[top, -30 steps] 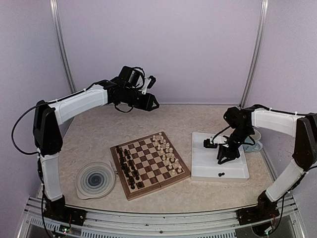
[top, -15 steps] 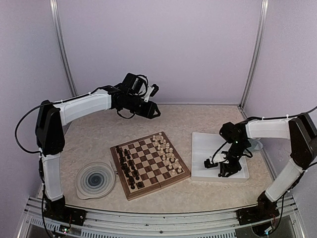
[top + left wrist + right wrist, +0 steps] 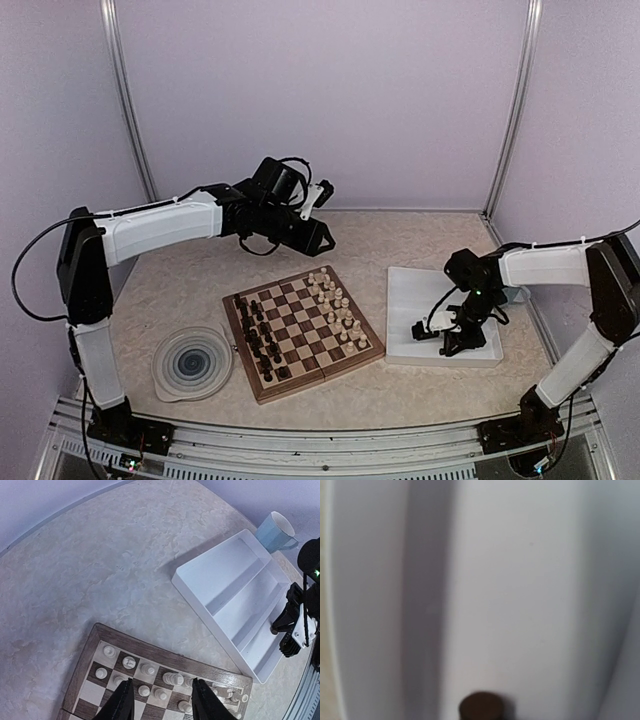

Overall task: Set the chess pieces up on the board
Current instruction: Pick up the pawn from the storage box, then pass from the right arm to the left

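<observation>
The board (image 3: pixel 322 376) lies in the middle of the table, with dark chess pieces (image 3: pixel 262 340) along its left side and cream chess pieces (image 3: pixel 338 305) along its right. My left gripper (image 3: pixel 315 238) hovers above the board's far edge. In the left wrist view it (image 3: pixel 160 700) is open, with nothing between its fingers, and cream pieces (image 3: pixel 147 669) stand below. My right gripper (image 3: pixel 452 345) is lowered into the near end of the white tray (image 3: pixel 410 300). A dark piece (image 3: pixel 481 707) shows at the bottom edge of the right wrist view, but the fingers are out of sight there.
A round blue-swirl plate (image 3: pixel 192 362) sits left of the board. A pale blue mug (image 3: pixel 276 530) stands behind the tray's far right corner. The tray (image 3: pixel 225 570) has three long compartments. Purple walls close in the table at the back and sides.
My left arm has swung right and forward toward the board's far edge. My right gripper dropped from mid-tray to the tray's near end, over the spot where a dark piece lay.
</observation>
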`<state>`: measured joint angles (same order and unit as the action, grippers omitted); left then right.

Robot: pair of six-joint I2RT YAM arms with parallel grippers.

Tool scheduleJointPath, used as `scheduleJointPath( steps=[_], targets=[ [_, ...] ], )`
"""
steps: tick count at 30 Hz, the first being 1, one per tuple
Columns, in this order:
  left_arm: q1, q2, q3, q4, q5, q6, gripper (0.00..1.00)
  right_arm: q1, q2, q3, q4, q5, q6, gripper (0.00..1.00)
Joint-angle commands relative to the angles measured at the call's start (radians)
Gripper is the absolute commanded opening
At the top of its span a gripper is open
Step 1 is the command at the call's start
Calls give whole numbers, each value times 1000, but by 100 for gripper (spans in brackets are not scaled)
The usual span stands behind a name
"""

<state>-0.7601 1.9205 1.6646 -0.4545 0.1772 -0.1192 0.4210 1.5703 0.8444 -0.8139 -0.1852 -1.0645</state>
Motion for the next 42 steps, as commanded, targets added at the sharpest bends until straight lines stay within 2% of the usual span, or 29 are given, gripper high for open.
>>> scheduleJointPath(
  steps=[1,6,13,21,27,31,37,42],
  targets=[
    [-61,-44,-24,79,-5,-5,41,7,-26,-6,-15,-4,43,9],
    [-133,-51,-66,166,22,-33,41,6,-120,74,-76,-61,100,8],
    [-172,-63,-226,493,151,-222,41,-5,-188,118,-31,-166,189,6],
    [-215,18,-227,606,231,-328,45,-3,-247,189,15,-295,291,8],
    [-223,97,-204,657,321,-489,45,67,-269,251,33,-199,347,9],
    [-224,113,-225,754,384,-576,46,142,-262,272,33,-121,357,9],
    [-223,145,-213,793,420,-630,46,214,-230,309,10,-53,330,10],
    [-223,178,-197,806,445,-665,42,249,-226,325,8,-33,327,10]
  ],
)
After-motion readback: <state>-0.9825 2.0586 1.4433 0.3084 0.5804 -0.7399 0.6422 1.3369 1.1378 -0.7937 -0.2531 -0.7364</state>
